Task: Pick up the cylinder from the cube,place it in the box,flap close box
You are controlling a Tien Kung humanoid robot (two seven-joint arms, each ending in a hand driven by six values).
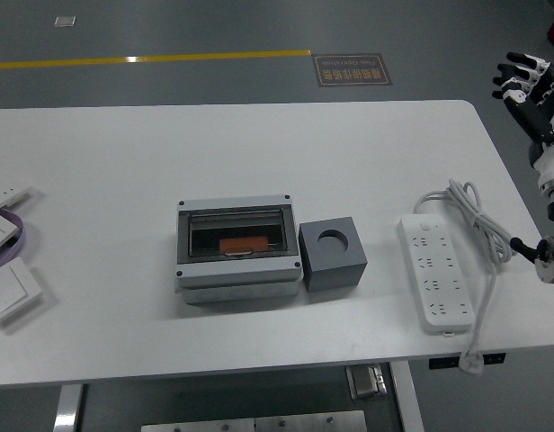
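A grey box (238, 252) with a clear flap lid sits at the table's middle, the lid lying flat over it. Through the lid an orange cylinder (244, 245) shows, lying inside the box. Right beside the box stands a dark grey cube (331, 253) with an empty round hole in its top. My right hand (530, 83) is raised at the far right edge, beyond the table's corner, fingers spread and holding nothing. The left arm is out of view.
A white power strip (433, 283) with its coiled cord (475, 220) lies right of the cube. White wall switches (9, 288) and a purple band (7, 241) lie at the table's left edge.
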